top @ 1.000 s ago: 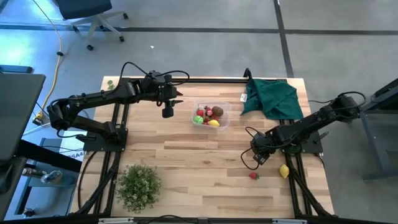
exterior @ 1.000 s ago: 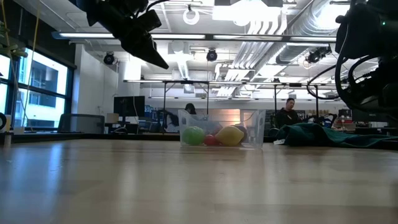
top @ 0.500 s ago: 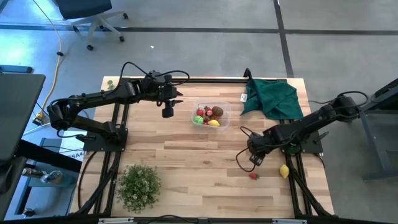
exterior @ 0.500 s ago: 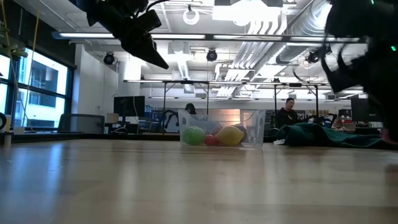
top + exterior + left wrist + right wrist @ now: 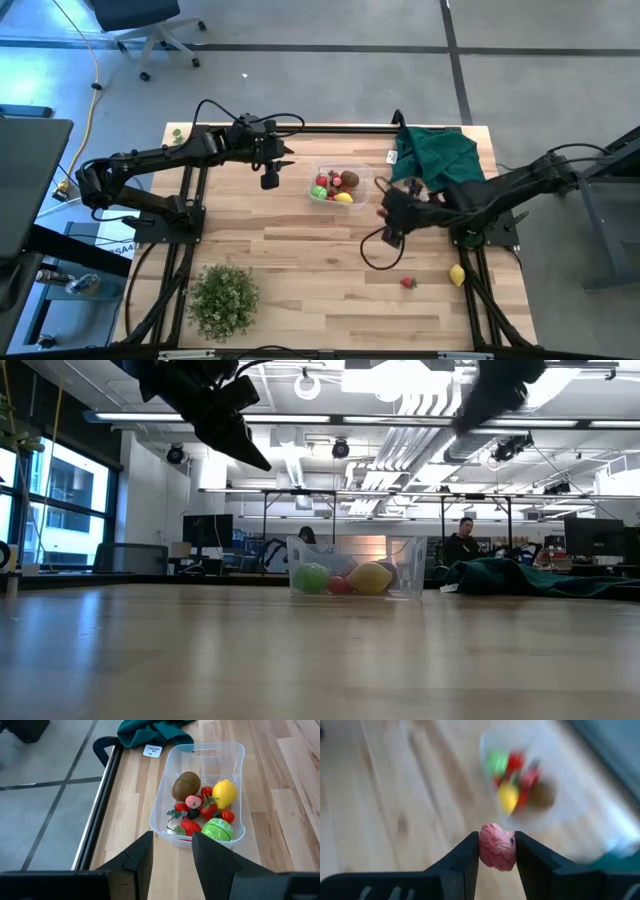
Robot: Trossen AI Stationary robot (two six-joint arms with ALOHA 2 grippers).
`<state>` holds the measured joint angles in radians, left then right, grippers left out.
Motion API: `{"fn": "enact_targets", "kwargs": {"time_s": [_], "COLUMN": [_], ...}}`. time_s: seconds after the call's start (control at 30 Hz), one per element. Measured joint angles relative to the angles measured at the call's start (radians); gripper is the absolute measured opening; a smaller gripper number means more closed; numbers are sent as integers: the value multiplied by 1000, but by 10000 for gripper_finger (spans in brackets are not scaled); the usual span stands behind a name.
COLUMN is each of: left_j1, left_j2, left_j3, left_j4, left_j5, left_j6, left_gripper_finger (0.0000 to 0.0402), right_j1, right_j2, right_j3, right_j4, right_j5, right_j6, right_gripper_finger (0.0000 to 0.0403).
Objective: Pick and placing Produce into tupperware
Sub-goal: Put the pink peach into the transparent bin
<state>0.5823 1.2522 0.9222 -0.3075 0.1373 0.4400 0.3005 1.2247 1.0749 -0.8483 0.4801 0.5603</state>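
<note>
While pinched, raspberry (image 5: 497, 847) (roundish) shows no axis.

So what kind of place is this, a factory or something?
More likely a robotics lab or workshop: bare ceiling ducts and strip lights overhead, rows of desks with monitors behind, and two robot arms working over a wooden table of toy fruit.

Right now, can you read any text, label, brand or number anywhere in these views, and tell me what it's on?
White tag on the table beside the dark green cloth, near the tupperware: dark print is there, too small to read.
The same tag from the high view: unreadable.
Nothing readable on the produce, either arm, or the room behind.
</note>
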Motion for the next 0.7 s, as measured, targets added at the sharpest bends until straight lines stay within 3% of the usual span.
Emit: {"fn": "enact_targets", "kwargs": {"time_s": [0.1, 0.23, 0.43, 0.53, 0.7], "left_j1": [0, 0, 0, 0, 0], "left_j2": [0, 0, 0, 0, 0], "left_j3": [0, 0, 0, 0, 0], "left_j4": [0, 0, 0, 0, 0], "left_j5": [0, 0, 0, 0, 0], "left_j6": [0, 0, 0, 0, 0], "left_gripper_finger": [124, 124, 124, 124, 124], "right_j1": [-41, -141, -373, -483, -593], "right_j2": [0, -1, 81, 185, 380], "right_j3": [100, 184, 221, 235, 302], "right_j4": [2, 50, 119, 124, 38], "right_j5": [59, 35, -174, -302, -429], "right_j6": [-79, -198, -304, -341, -380], "right_gripper_finger": [105, 105, 105, 105, 105]}}
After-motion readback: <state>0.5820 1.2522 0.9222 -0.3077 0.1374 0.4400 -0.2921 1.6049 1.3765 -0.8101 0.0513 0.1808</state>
